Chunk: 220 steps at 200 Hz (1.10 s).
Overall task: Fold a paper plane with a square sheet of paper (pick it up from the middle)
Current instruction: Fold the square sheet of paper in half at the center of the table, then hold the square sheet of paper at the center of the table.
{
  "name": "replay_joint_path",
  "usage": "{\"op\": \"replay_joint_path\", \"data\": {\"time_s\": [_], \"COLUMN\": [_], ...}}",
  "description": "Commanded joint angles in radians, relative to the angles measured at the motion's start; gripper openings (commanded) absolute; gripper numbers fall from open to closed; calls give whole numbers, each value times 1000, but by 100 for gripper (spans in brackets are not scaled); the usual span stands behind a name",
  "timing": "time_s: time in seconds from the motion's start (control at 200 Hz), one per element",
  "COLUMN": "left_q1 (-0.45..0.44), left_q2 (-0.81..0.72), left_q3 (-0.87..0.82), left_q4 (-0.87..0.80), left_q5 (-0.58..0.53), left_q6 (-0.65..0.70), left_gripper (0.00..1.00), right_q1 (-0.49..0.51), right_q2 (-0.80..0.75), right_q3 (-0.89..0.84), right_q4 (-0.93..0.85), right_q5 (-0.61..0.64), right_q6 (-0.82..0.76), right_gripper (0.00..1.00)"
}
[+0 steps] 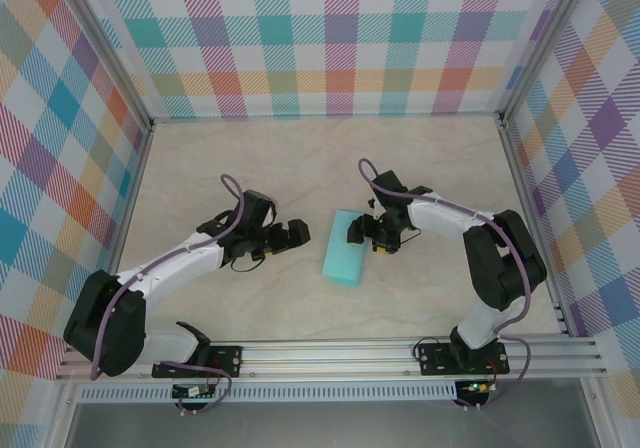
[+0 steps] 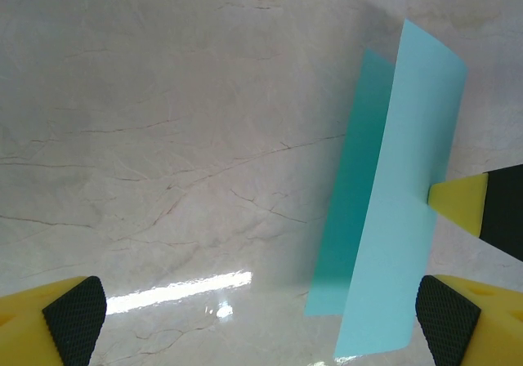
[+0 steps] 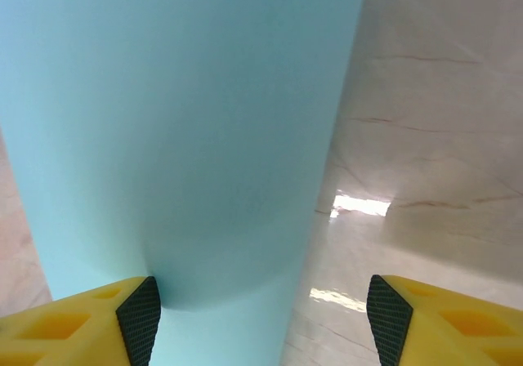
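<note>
The thin turquoise-teal square sheet of paper (image 1: 342, 260) lies on the pale marble-patterned bench (image 1: 280, 168), midway between the two arms. It is doubled over into a narrow strip, and its upper flap stands lifted off the lower one rather than lying flat. It looks very light and limp, but springy at the bend, so a loose fold is likely to reopen. The glossy bench would probably let it slide under a sideways push. The left tool (image 1: 292, 236) hangs just beside the strip with its jaws wide and nothing in them. The right tool (image 3: 263, 317) also stands spread. The sheet runs past one of its pads (image 3: 139, 317), seemingly touching it without being pinched, though the close view leaves this uncertain. A sound hold would be a pinch through both layers at mid-length, close to the crease, pressing gently to avoid crumpling.
</note>
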Motion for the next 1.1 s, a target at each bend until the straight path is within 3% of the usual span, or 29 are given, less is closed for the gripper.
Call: {"op": "replay_joint_path", "data": {"time_s": [0.0,0.425,1.095], "left_q1": [-22,-54,-59], "left_q2": [28,102,174], "left_q3": [43,82,113], "left_q4": [16,80,102], "left_q5": [1,9,29], "left_q6": [-9,-8,0], "left_gripper": [100,100,99], "right_q1": [-3,-3,5], "right_q2": [-26,43,109], "right_q3": [-18,-11,37], "right_q4": [-57,-55,-78], "right_q5": [61,126,82], "right_q6": [-19,21,-42], "right_gripper": [71,72,78]}}
